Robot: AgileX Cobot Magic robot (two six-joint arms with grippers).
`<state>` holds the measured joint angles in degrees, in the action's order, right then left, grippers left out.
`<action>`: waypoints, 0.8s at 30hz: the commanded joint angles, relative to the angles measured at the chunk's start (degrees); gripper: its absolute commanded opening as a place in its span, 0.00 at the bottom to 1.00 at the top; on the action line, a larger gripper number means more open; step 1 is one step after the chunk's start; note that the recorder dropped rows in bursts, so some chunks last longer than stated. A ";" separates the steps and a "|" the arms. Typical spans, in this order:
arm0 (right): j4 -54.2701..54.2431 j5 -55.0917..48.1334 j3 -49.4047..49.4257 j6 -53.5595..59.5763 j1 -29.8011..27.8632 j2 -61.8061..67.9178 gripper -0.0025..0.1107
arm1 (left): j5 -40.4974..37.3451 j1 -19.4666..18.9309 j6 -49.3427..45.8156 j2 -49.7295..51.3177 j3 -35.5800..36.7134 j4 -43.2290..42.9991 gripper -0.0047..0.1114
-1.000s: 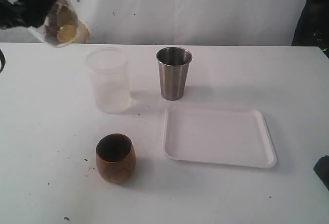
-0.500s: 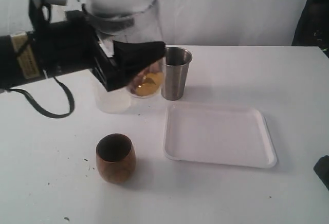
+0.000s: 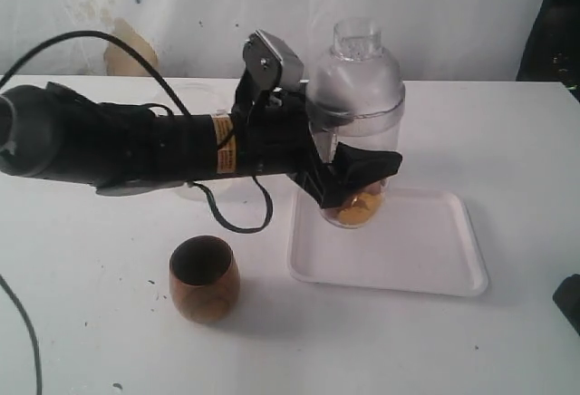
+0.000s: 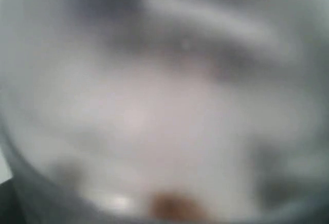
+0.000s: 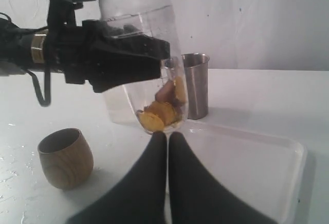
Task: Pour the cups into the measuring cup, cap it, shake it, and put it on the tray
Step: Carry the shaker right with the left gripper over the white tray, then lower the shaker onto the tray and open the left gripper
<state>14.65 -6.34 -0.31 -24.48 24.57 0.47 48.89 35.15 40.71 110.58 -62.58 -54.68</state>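
L gripper [image 3: 358, 176] is clamped round the capped measuring cup [image 3: 361, 207] — roughly upright over the back-left of the tray [image 3: 435, 264], yellow bits in its base. Touching or not, can't tell. R gripper [image 5: 167, 134] is closed tight — nothing in it.

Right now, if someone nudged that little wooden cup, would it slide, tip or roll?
The wooden cup sits squat and wide for its height, so a nudge would probably slide it rather than tip it. Its sides bulge roundly, so once knocked over it would likely roll. The wood looks stiff.
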 commanded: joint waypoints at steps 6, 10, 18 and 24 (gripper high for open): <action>0.47 0.04 0.31 0.26 0.14 -0.31 0.03 | 4.38 0.43 -0.78 12.58 -8.93 2.01 0.04; 0.47 0.04 0.31 0.26 0.14 -0.31 0.03 | 5.64 1.01 -2.02 15.60 -11.38 1.68 0.04; 0.47 0.04 0.31 0.26 0.14 -0.31 0.03 | 5.53 3.17 -9.73 19.02 -13.61 0.27 0.15; 0.47 0.04 0.31 0.26 0.14 -0.31 0.03 | 5.65 3.17 -9.73 19.02 -13.61 0.27 0.50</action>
<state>14.65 -6.34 -0.31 -24.48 24.57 0.47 52.06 38.11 31.15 130.06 -75.71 -54.84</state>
